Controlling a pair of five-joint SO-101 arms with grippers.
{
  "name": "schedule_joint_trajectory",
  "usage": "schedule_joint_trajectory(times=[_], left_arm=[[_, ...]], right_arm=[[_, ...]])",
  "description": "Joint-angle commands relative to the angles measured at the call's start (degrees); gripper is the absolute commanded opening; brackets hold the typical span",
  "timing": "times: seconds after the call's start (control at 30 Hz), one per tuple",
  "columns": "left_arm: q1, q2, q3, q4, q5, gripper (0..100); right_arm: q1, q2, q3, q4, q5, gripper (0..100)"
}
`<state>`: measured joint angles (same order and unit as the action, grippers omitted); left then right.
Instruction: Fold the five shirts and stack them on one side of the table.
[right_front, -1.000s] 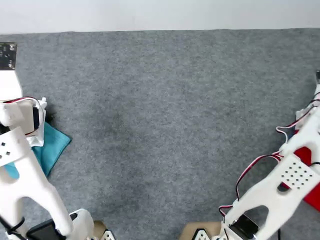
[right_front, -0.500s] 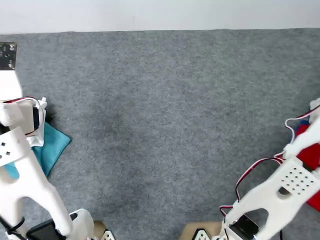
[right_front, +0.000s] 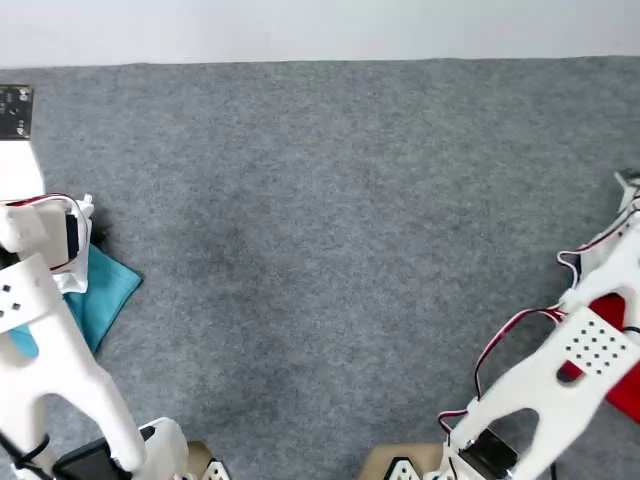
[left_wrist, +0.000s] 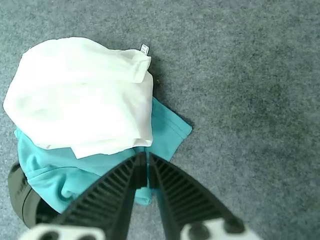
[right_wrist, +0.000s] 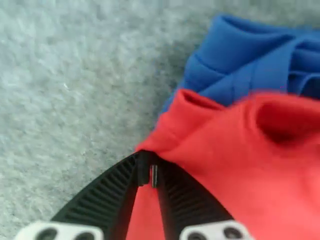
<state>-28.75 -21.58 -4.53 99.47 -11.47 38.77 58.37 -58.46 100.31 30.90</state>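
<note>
A folded white shirt (left_wrist: 80, 100) lies on a teal shirt (left_wrist: 167, 127) at the table's left side, with a dark cloth (left_wrist: 20, 197) under them. My left gripper (left_wrist: 145, 164) hangs shut well above the teal shirt's (right_front: 105, 292) edge. At the right edge of the table a red shirt (right_wrist: 240, 165) lies bunched against a blue shirt (right_wrist: 250, 65). My right gripper (right_wrist: 149, 172) is shut on a raised fold of the red shirt (right_front: 628, 395). In the high view the right arm (right_front: 590, 350) covers most of that pile.
Grey felt (right_front: 340, 220) covers the table, bare between the two arms. A small dark board (right_front: 15, 110) sits at the far left edge. The left arm (right_front: 40, 330) stands over the left pile.
The right arm shifted a little at the table's right edge, first toward the edge, then back in. The left arm and its pile have not moved.
</note>
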Motion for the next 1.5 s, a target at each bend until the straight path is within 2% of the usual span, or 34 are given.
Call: schedule_joint_trajectory(times=[0.0,0.17,0.47,0.6,0.83,0.9,1.03,1.33,1.47], left_arm=[[-0.2,-1.4,-0.1,1.0,-0.3,2],[-0.2,-1.4,-0.1,1.0,-0.4,2],[-0.2,-1.4,-0.1,1.0,-0.4,2],[-0.2,-1.4,-0.1,1.0,-0.4,2],[-0.2,-1.8,2.5,1.0,-0.4,2],[-0.3,-1.8,3.7,1.0,-0.4,2],[-0.2,-1.8,4.2,1.0,-0.4,2],[-0.4,-1.8,3.8,1.0,-0.4,2],[-0.4,-1.4,3.8,1.0,-0.8,2]], right_arm=[[-0.3,-3.2,-6.5,2.9,-1.5,1.3],[2.2,-14.1,-1.4,2.8,-2.3,1.4],[1.5,-34.8,34.5,2.1,2.3,1.4],[1.2,-36.3,47.3,-4.1,2.4,1.4],[1.5,-36.2,63.7,-21.1,2.5,1.4],[0.7,-36.5,65.5,-23.1,2.5,1.4],[-0.7,-39.2,64.4,-20.0,2.4,1.4],[-7.6,-57.2,64.4,-12.2,2.2,0.9],[-11.0,-63.3,64.4,-8.0,-2.7,0.9]])
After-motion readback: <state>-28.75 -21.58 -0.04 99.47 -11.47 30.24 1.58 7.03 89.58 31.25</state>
